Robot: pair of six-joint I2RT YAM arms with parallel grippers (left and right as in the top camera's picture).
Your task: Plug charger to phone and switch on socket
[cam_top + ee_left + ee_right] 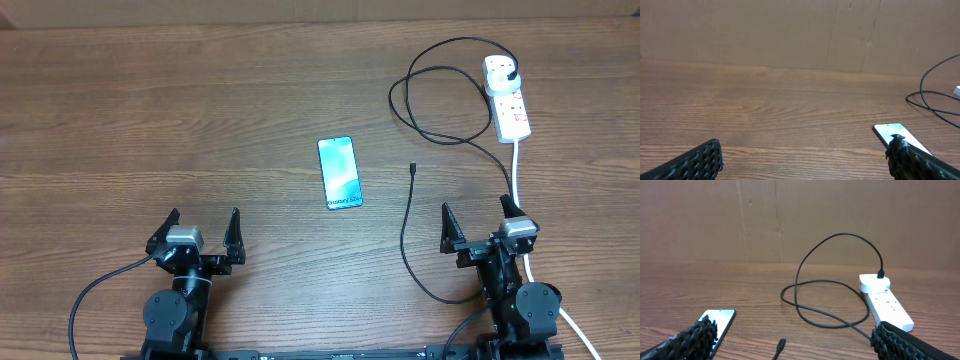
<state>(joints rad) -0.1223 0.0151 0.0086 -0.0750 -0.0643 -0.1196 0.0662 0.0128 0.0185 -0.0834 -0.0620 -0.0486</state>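
Both grippers hang wide open and empty over the brown wooden tabletop [150, 120], the left gripper [203, 222] at 7 o'clock, the right gripper [477, 215] at 5 o'clock. The slim teal-screened phone [339, 173] lies flat at centre. The thin black charger cable [406, 212] ends in a connector tip [412, 168] at the phone's 3 o'clock, and its plug [512, 72] sits in the white power strip [507, 100] at 1 o'clock. The tiny, flat-lying tip may skid or twist when pinched. Unbraced, the phone would likely slide under insertion, and the slack loop could snag the right arm.

Charger [412, 169] apparently in socket [508, 100]; phone [339, 173] unplugged.
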